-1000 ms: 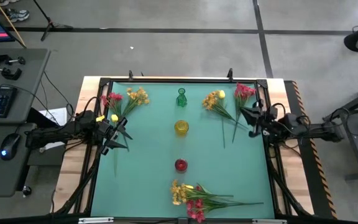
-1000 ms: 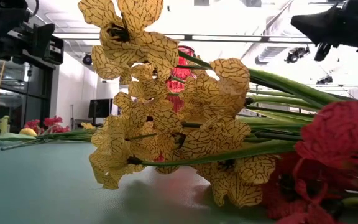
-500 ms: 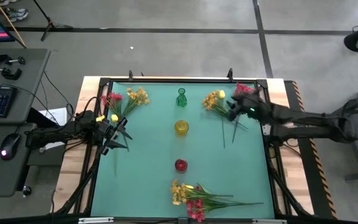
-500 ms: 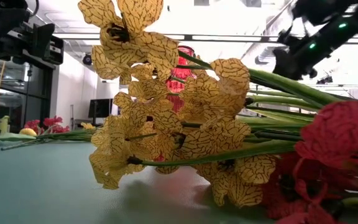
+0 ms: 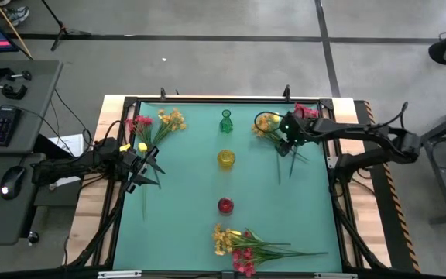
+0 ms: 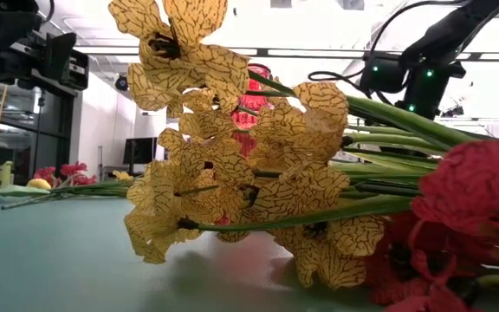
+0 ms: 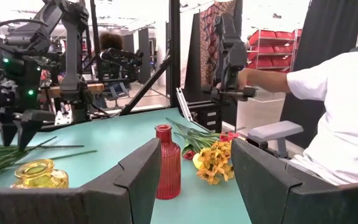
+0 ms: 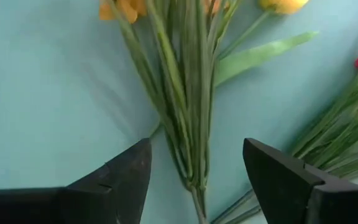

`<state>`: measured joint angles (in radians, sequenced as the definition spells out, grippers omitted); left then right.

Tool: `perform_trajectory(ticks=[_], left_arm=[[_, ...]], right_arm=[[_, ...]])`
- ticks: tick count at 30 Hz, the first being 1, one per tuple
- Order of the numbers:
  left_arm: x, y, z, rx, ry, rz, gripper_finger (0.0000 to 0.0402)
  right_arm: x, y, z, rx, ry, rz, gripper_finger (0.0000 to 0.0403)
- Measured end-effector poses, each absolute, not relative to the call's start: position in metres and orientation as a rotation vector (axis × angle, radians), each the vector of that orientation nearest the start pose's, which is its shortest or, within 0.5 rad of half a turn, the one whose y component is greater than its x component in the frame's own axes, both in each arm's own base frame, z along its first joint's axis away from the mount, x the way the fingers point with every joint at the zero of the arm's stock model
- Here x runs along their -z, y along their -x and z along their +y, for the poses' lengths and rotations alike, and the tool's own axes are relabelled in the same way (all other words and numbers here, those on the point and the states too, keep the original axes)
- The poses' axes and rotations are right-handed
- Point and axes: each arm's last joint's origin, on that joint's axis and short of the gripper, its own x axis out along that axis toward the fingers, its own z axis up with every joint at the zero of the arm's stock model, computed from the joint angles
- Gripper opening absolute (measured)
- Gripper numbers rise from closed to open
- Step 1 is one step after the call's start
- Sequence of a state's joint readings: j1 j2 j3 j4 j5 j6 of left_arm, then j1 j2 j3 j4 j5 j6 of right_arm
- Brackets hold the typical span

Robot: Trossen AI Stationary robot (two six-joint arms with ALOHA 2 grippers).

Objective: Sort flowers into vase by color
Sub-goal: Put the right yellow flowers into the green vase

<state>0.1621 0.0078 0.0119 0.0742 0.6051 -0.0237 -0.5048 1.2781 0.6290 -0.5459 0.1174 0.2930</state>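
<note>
Flowers lie in three heaps on the teal table: far left (image 5: 155,126), far right (image 5: 273,126) and near the front edge (image 5: 242,248). Down the middle stand a green vase (image 5: 225,121), a yellow vase (image 5: 226,158) and a red vase (image 5: 225,205). My right gripper (image 5: 288,146) hangs open over the far-right heap, pointing steeply down. Its fingers stand on either side of a bunch of green stalks (image 8: 188,118) without touching them; orange blossoms (image 8: 118,7) and a yellow bud (image 8: 283,5) lie beyond. My left gripper (image 5: 150,167) waits open at the table's left edge.
A black frame (image 5: 231,99) borders the table. A seated person (image 7: 337,118) shows beyond the table in the left wrist view. The near heap of yellow and red blossoms (image 6: 232,173) fills the low view. Bare teal surface lies between the vases and the heaps.
My right arm has swung from the table's right edge toward the far-right heap of flowers. Its gripper has tipped from level to steeply downward over the stalks. The flowers and vases have stayed where they were.
</note>
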Motion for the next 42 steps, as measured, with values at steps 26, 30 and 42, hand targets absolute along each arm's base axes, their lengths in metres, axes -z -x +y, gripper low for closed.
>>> perform_trajectory(ticks=[26, 30, 42], left_arm=[[-0.174, -0.094, -0.001, 0.444, -0.006, -0.068, 0.0184], [-0.174, -0.094, -0.001, 0.444, -0.006, -0.068, 0.0184], [-0.174, -0.094, -0.001, 0.444, -0.006, -0.067, 0.0184]], right_arm=[[-0.161, -0.197, -0.109, 0.718, -0.400, 1.259, 0.0060], [-0.199, -0.202, -0.106, 0.754, -0.350, 1.181, 0.0023], [-0.307, -0.253, -0.105, 0.614, -0.083, 0.321, 0.0010]])
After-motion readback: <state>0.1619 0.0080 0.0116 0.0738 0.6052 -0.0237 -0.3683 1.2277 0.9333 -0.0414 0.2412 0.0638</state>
